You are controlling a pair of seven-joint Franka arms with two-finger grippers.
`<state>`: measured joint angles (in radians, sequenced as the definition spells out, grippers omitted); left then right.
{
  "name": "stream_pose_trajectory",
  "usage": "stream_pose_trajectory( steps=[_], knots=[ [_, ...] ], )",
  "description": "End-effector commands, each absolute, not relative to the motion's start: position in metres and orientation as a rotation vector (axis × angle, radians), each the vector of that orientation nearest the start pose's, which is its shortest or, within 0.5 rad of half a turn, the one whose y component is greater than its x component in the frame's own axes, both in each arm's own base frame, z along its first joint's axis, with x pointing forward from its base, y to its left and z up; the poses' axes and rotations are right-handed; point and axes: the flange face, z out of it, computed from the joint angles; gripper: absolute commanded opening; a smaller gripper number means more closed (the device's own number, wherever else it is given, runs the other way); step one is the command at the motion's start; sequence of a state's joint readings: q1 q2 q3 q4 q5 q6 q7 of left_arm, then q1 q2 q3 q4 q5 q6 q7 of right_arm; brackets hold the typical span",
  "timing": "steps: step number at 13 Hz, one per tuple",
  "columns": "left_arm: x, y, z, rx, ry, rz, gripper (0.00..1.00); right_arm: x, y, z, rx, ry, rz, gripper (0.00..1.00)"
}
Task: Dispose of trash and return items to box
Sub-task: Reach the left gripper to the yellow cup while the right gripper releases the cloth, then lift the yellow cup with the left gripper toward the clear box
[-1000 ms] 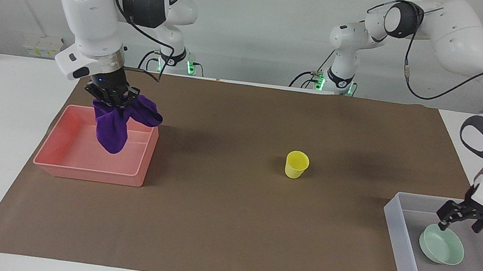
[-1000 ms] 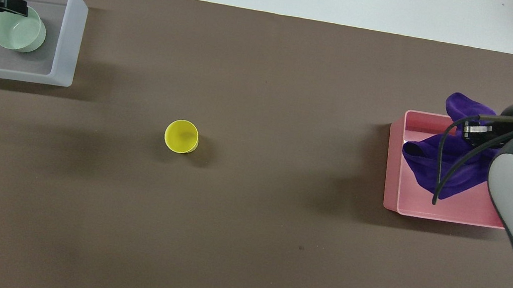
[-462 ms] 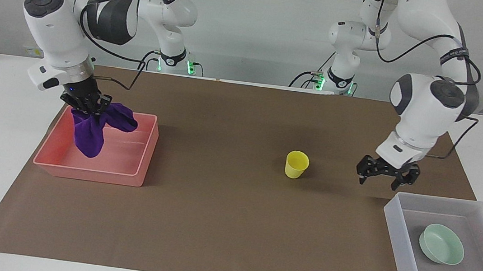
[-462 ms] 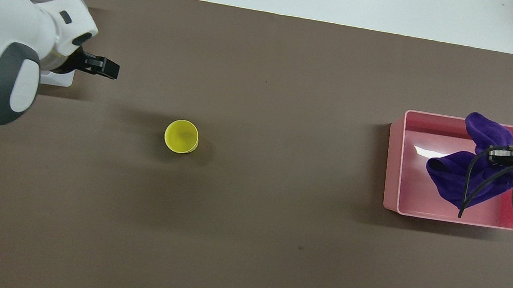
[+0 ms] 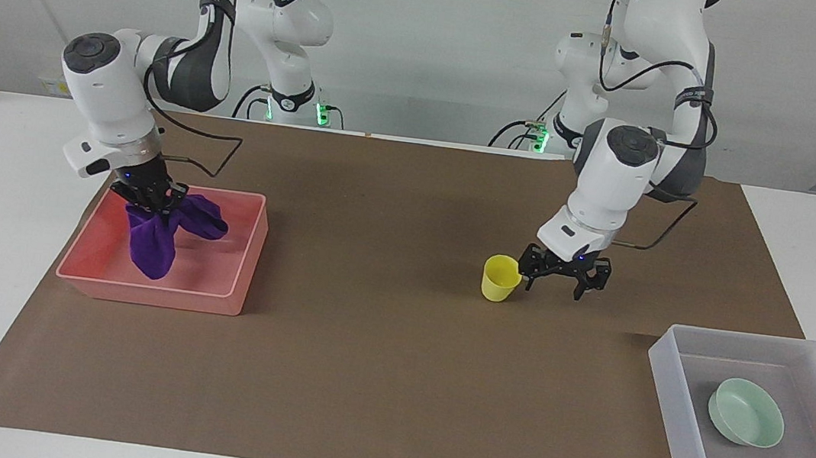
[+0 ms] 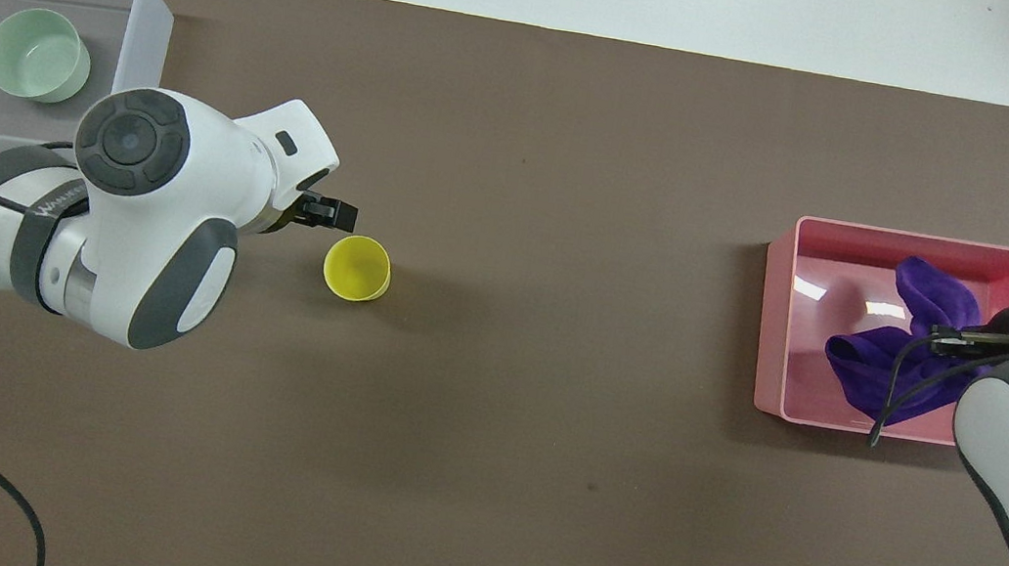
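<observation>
The purple cloth point(image 5: 160, 235) hangs from my right gripper point(image 5: 149, 204), which is shut on it over the pink tray point(image 5: 154, 297). The cloth's lower end reaches the tray's floor. It also shows in the overhead view point(image 6: 888, 362), under the right gripper point(image 6: 948, 336). The yellow cup point(image 5: 501, 278) stands upright mid-mat. My left gripper point(image 5: 564, 276) is open and empty, low beside the cup toward the left arm's end, one fingertip near its rim. The mint-green bowl point(image 5: 747, 412) lies in the translucent box point(image 5: 672, 370).
A brown mat point(image 5: 375, 379) covers the table's middle. The pink tray point(image 6: 777, 311) sits at the right arm's end. The box point(image 6: 142, 64) sits at the left arm's end, farther from the robots than the cup point(image 6: 357, 268).
My left gripper left the bowl in the box and swung over the mat to the cup's side. My right gripper lowered the purple cloth deeper into the pink tray.
</observation>
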<state>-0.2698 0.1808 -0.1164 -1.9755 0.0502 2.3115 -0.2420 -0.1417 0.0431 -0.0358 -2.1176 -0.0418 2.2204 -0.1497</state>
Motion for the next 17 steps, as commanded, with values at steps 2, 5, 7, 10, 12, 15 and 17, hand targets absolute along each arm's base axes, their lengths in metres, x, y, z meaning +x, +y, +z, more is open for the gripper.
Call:
stream_pose_trajectory(
  steps=[2, 5, 7, 10, 12, 15, 17],
  knots=[
    [0.522, -0.239, 0.359, -3.164, 0.277, -0.340, 0.85, 0.546, -0.100, 0.365, -3.134, 0.036, -0.092, 0.00],
    [0.511, -0.253, 0.344, -3.185, 0.198, -0.333, 0.17, 0.548, -0.107, 0.347, -3.128, 0.060, -0.072, 0.00],
    [0.513, -0.250, 0.344, -3.184, 0.198, -0.336, 0.00, 0.548, -0.106, 0.341, -3.129, 0.061, -0.072, 0.00],
    [0.524, -0.221, 0.378, -3.172, 0.131, -0.349, 0.00, 0.552, -0.100, 0.345, -3.130, 0.045, -0.078, 0.90],
    [0.545, -0.178, 0.429, -3.152, 0.066, -0.376, 0.00, 0.557, -0.090, 0.366, -3.129, 0.056, -0.119, 1.00],
    [0.584, -0.103, 0.483, -3.125, -0.027, -0.472, 0.00, 0.568, -0.069, 0.408, -3.123, 0.064, -0.128, 1.00],
    [0.604, -0.050, 0.497, -3.153, -0.091, -0.533, 0.00, 0.574, -0.049, 0.439, -3.115, 0.120, -0.124, 1.00]
  ],
)
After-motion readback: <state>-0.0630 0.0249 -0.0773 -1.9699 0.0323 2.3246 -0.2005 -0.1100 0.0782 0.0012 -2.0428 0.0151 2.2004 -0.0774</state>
